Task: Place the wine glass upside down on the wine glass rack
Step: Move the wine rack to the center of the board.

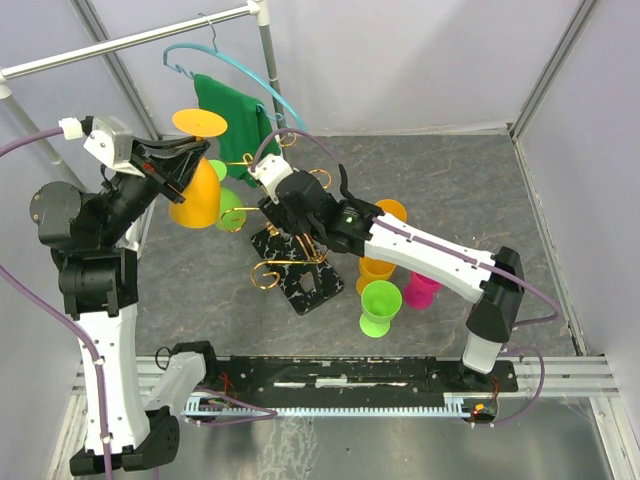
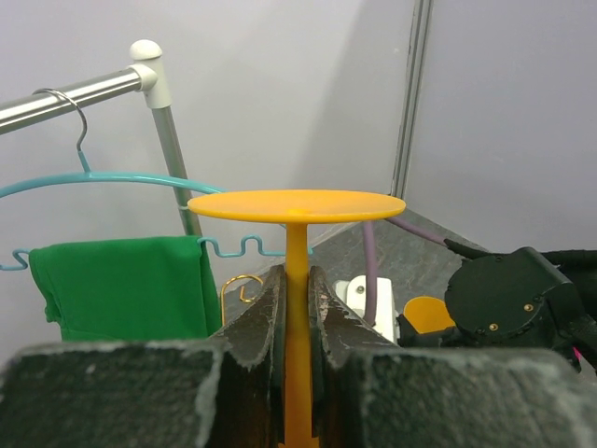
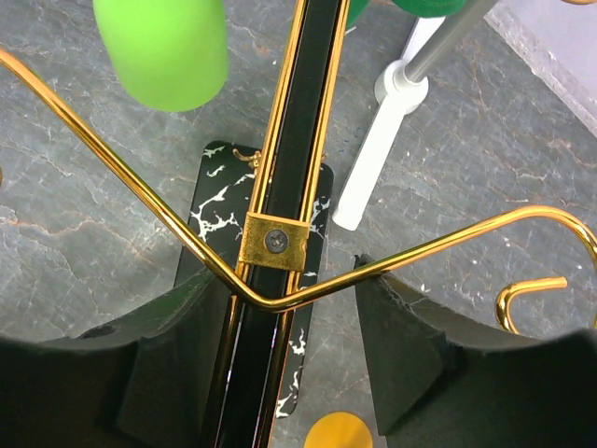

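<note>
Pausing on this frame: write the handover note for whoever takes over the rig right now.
The left gripper is shut on the stem of the orange wine glass, holding it in the air upside down, foot on top, left of the rack.
The right gripper has its jaws open astride the centre post of the wine glass rack, with a gap showing on one side.
Done: glass lifted and inverted.
Left: slide its stem into a free gold arm, release, withdraw.
Note: a green glass and a pink glass stand on the table right of the rack.
</note>
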